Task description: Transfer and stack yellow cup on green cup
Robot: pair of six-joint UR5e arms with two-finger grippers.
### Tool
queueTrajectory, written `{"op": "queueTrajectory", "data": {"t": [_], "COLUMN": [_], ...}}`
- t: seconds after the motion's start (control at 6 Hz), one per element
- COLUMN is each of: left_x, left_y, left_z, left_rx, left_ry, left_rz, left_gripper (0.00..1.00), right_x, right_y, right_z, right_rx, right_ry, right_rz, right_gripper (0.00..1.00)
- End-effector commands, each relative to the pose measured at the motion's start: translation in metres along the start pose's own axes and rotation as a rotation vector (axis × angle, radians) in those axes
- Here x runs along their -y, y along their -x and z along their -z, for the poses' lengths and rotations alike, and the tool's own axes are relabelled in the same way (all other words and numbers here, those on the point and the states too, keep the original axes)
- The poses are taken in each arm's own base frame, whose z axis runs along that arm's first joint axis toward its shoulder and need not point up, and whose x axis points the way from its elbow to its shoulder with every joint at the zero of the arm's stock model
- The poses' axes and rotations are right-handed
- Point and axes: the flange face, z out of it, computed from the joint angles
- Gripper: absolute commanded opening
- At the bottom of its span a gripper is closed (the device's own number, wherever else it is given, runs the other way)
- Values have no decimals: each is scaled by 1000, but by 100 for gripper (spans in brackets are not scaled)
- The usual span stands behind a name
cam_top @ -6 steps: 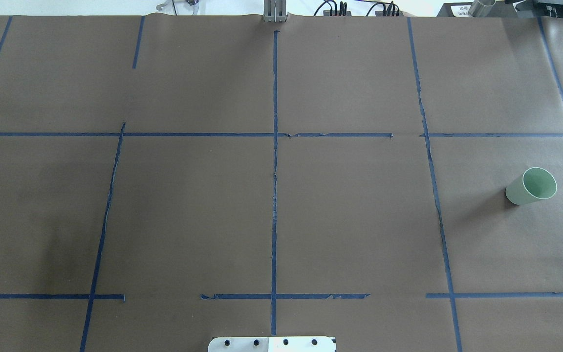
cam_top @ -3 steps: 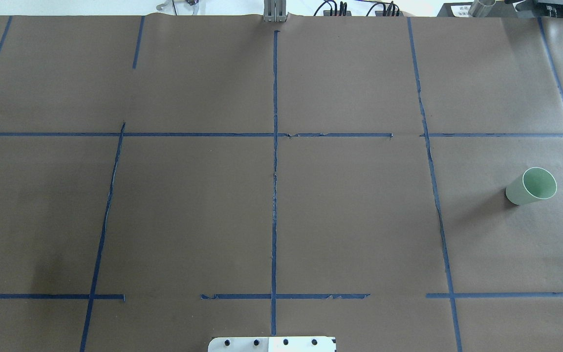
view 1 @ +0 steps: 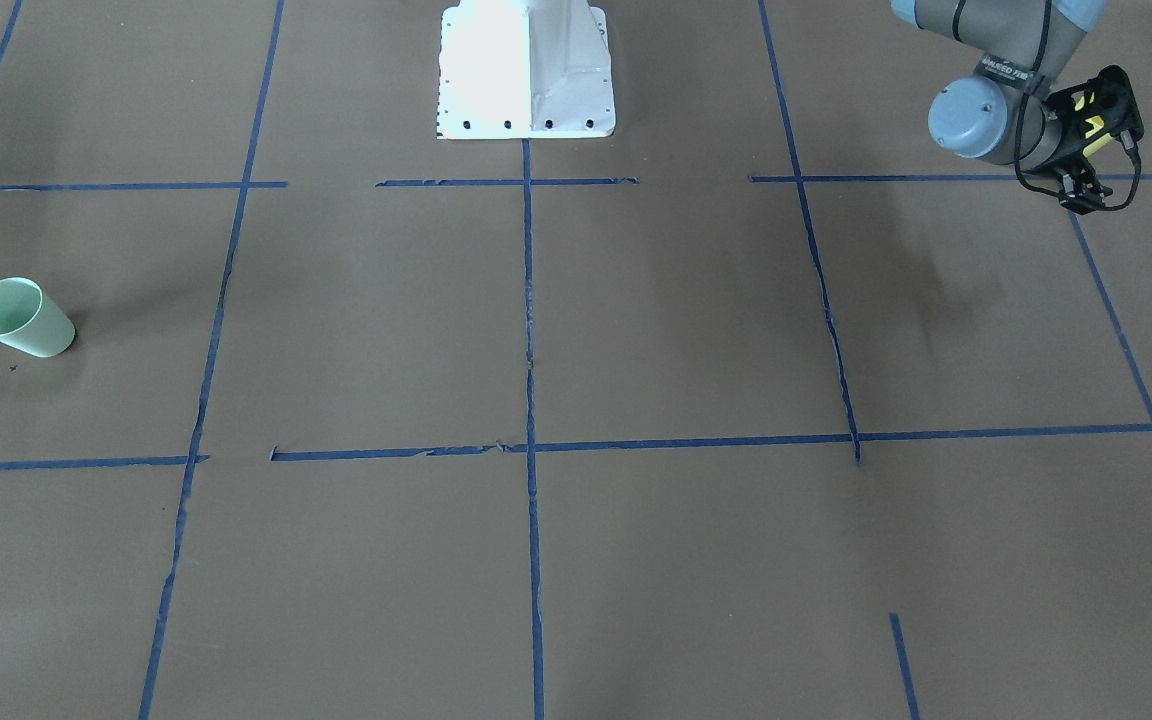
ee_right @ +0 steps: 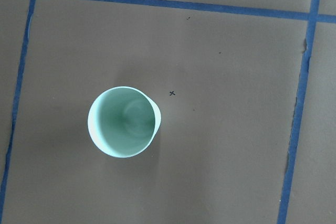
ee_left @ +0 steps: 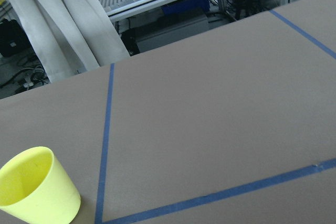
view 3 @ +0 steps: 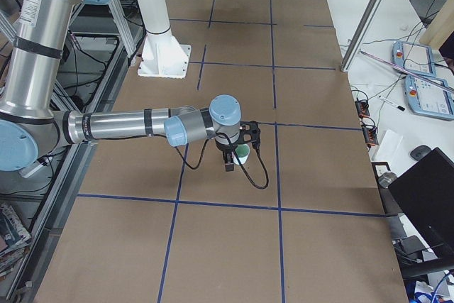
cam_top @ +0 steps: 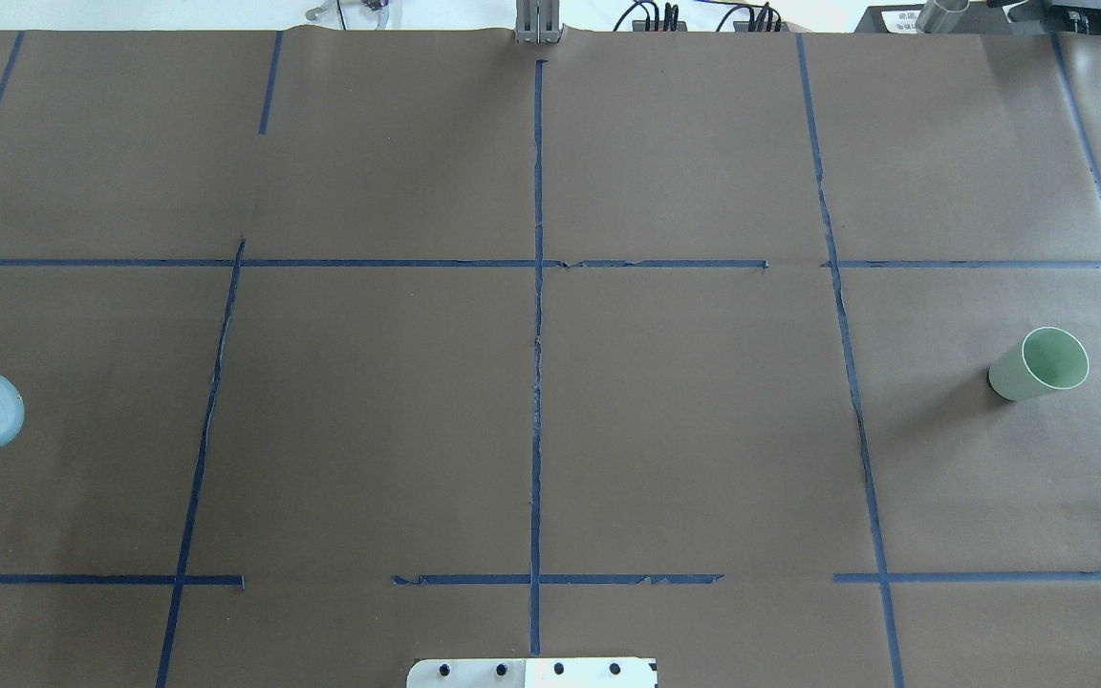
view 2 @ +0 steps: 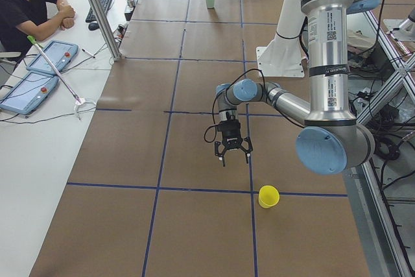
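Observation:
The yellow cup (view 2: 268,196) stands upright near the table's edge on my left. It also shows low left in the left wrist view (ee_left: 37,188). My left gripper (view 2: 232,159) hangs above the table a short way from it, fingers spread and empty; it also shows in the front-facing view (view 1: 1083,195). The green cup (cam_top: 1038,365) stands upright far to my right, also in the front-facing view (view 1: 21,318) and from straight above in the right wrist view (ee_right: 123,121). My right gripper (view 3: 228,167) hovers over the green cup (view 3: 242,151); it is open.
Brown paper with blue tape lines (cam_top: 537,315) covers the table. The white robot base plate (view 1: 526,70) sits at the near middle edge. An operator (view 2: 26,4) sits at a side bench with tablets (view 2: 29,76).
In the overhead view the left arm's grey wrist joint has come in at the left edge and moved toward the robot. The green cup has not moved.

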Motion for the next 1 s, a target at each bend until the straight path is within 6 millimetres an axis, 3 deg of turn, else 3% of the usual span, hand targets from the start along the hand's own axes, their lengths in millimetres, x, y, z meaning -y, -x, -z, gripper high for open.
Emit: {"op": "queueTrajectory", "data": {"t": [0.0,0.17,0.5,0.83], "left_x": [-22,-45,-71,-80], "left_y": [6,20,47,45], "left_z": [-38,-56,-56,-82], "left_rx": [63,126,150,158], "left_ry": [-85,-107,-116,-146], "left_rz": [105,71,126,128], "left_gripper": [100,100,100,100], "right_x": [-4,-4,-4,-5], "right_y": [-1,-1,4,4], "right_z": [-1,-1,3,3], "right_rx": [8,9,10,10], "right_ry": [8,7,-1,0], "right_rz": [-4,-5,5,4], "right_gripper": [100,100,100,100]}}
